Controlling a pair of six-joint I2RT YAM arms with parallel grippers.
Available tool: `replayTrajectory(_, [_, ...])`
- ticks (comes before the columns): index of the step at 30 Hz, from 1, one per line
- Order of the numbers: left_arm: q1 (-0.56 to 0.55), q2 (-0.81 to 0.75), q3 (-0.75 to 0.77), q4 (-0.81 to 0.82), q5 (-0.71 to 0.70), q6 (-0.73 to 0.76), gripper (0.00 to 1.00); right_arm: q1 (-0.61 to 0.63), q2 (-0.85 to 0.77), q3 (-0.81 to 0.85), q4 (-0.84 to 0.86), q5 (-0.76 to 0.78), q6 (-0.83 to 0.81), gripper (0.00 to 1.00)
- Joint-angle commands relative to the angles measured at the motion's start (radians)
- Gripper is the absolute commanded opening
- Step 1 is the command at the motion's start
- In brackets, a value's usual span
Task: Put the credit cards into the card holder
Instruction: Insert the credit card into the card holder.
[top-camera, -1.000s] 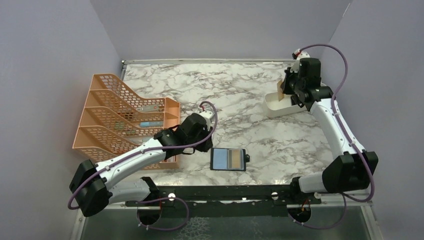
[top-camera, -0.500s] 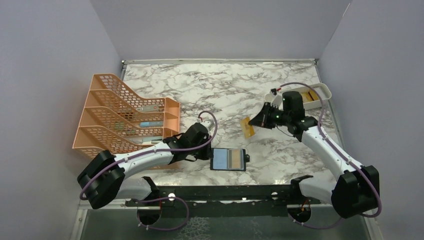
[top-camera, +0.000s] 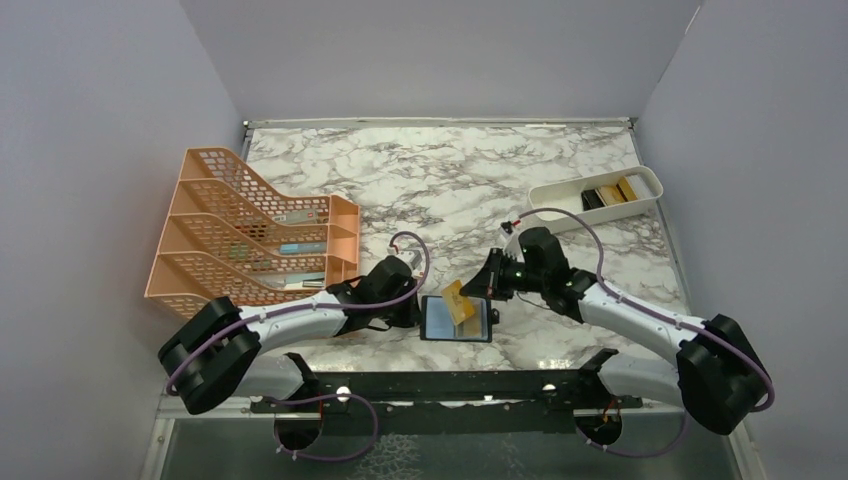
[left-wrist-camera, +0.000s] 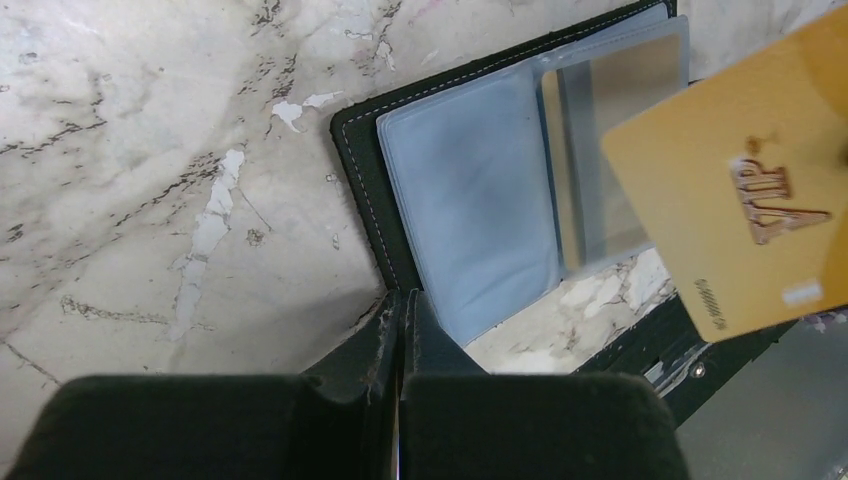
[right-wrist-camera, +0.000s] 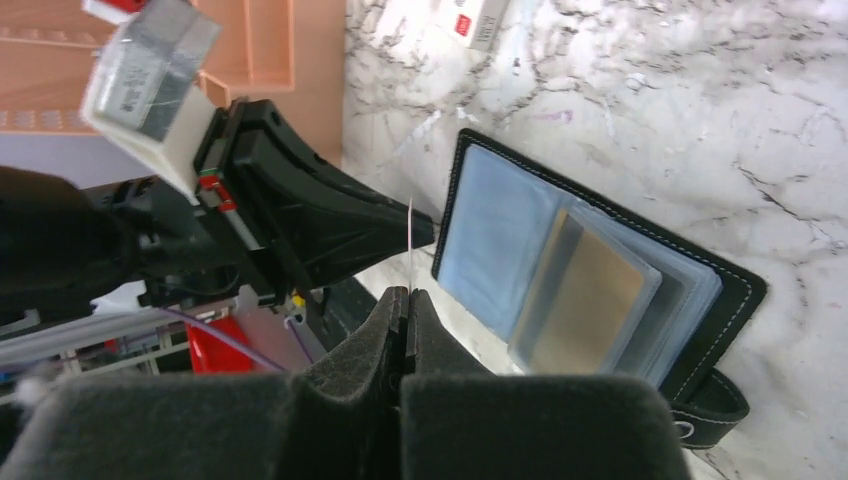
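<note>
The card holder (top-camera: 470, 322) lies open near the table's front edge, with a black border and blue-grey clear sleeves. One sleeve holds a tan card (right-wrist-camera: 585, 300). My right gripper (top-camera: 481, 287) is shut on a yellow-gold credit card (top-camera: 458, 300) and holds it tilted just above the open holder. The card shows edge-on in the right wrist view (right-wrist-camera: 409, 245) and face-on in the left wrist view (left-wrist-camera: 740, 190). My left gripper (top-camera: 418, 312) is shut, its tips (left-wrist-camera: 403, 297) at the holder's left edge (left-wrist-camera: 365, 170). A black card (top-camera: 592, 199) lies in the white tray.
A long white tray (top-camera: 560, 190) at the back right holds dark and yellow cards. An orange mesh file rack (top-camera: 250, 230) stands at the left. A small white piece with a red mark (right-wrist-camera: 480, 18) lies beyond the holder. The table's black front rail (top-camera: 450, 385) is close.
My right arm swung from the white tray across to the open holder, carrying the yellow-gold card. My left gripper moved down at the holder's left edge.
</note>
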Motion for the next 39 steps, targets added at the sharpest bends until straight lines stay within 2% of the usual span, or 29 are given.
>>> replayTrajectory(1, [0.005,0.021,-0.016,0.067,0.029,-0.009,0.00,0.032,0.025,-0.049,0.114,0.106,0.065,0.01])
replayTrajectory(9, [0.005,0.043,-0.050,0.117,0.059,-0.015,0.00,0.056,-0.023,-0.141,0.119,0.196,0.070,0.01])
replayTrajectory(25, [0.004,0.045,-0.088,0.147,0.063,-0.028,0.00,0.057,-0.014,-0.206,0.150,0.217,0.090,0.01])
replayTrajectory(39, [0.004,0.040,-0.092,0.160,0.067,-0.042,0.00,0.057,0.033,-0.254,0.267,0.181,0.139,0.01])
